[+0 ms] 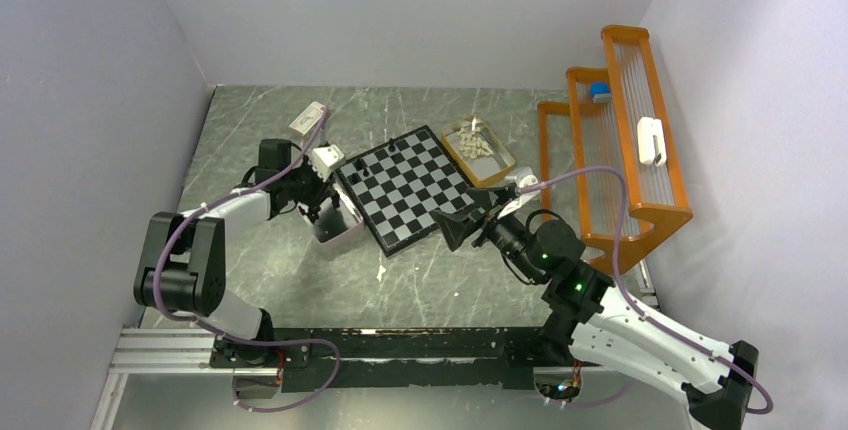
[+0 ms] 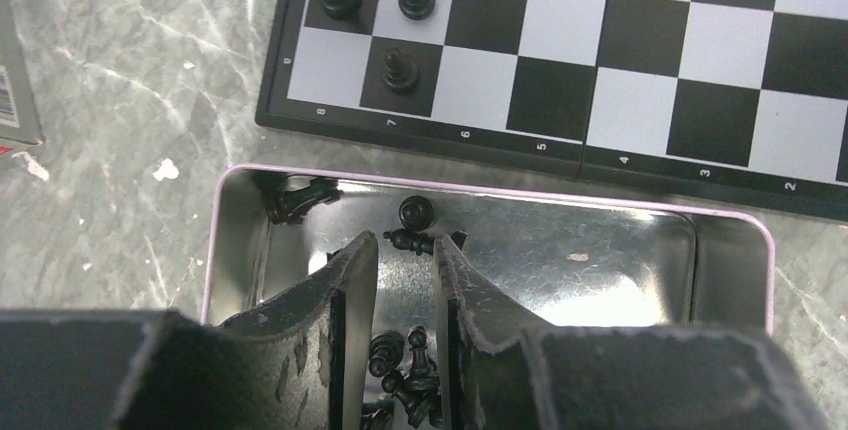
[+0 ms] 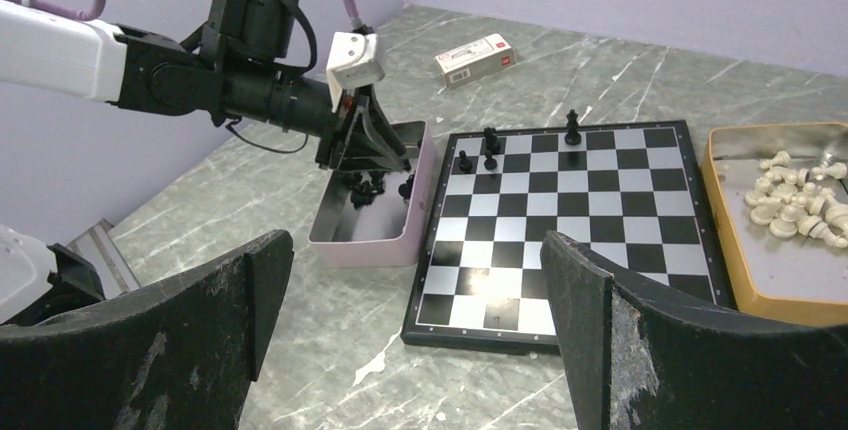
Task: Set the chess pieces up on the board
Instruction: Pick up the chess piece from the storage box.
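- Currently the left gripper (image 2: pixel 405 255) reaches down into a pink-rimmed tin (image 2: pixel 500 193) at the 9 o'clock side of the board (image 1: pixel 410 195) in the top view.
- Its jaws stand narrowly apart. A black piece (image 2: pixel 408 242) lies across their tips, and I cannot tell whether it is pinched.
- More black chess pieces (image 2: pixel 405 375) lie heaped in the tin, and a few stand on the board's corner squares nearby.
- At the board's 5 o'clock corner the right gripper (image 3: pixel 418 260) hovers, spread wide and holding nothing.
- At 2 o'clock, cream-white pieces (image 3: pixel 790 205) lie in a tan tray (image 3: pixel 722 250).
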`<state>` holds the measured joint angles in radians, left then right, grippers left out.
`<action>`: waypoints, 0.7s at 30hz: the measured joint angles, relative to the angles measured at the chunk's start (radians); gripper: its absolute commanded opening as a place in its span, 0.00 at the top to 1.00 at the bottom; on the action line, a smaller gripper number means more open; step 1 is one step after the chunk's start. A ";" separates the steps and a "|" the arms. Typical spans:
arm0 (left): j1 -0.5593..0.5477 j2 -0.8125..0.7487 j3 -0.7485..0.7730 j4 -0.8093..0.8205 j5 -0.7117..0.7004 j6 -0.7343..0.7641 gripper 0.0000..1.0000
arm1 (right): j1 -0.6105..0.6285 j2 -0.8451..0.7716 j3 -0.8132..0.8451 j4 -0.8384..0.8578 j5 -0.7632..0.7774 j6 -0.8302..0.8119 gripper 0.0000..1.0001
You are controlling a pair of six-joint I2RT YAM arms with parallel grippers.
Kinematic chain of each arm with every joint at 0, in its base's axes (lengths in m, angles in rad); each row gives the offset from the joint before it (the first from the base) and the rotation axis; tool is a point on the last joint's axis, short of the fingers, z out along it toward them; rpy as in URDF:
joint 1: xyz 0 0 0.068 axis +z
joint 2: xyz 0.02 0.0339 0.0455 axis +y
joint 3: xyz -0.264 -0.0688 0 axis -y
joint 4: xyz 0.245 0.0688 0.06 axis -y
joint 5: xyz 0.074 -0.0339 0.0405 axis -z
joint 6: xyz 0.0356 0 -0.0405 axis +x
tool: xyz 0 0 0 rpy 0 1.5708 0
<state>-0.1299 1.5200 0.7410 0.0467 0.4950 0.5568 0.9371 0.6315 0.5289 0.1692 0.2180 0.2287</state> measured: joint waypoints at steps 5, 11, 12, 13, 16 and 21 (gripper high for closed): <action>0.000 0.035 0.000 0.001 0.033 0.041 0.68 | 0.000 -0.017 0.000 -0.013 0.007 -0.003 0.00; 0.000 0.081 0.011 0.000 0.045 0.063 0.71 | 0.000 -0.021 0.000 -0.020 0.008 -0.005 0.00; 0.000 0.090 0.019 -0.006 0.045 0.065 0.72 | 0.000 -0.021 0.000 -0.021 0.009 -0.005 0.00; 0.000 0.099 0.030 -0.011 0.046 0.069 0.72 | 0.000 -0.021 0.000 -0.021 0.010 -0.005 0.00; 0.000 0.116 0.052 -0.014 0.051 0.076 0.72 | 0.000 -0.021 0.000 -0.022 0.011 -0.005 0.00; 0.000 0.124 0.064 -0.023 0.061 0.078 0.74 | 0.000 -0.020 0.000 -0.022 0.015 -0.006 0.00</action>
<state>-0.1295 1.6436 0.8047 0.0238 0.5564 0.6350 0.9371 0.6113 0.5289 0.1474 0.2329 0.2230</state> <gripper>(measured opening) 0.275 0.997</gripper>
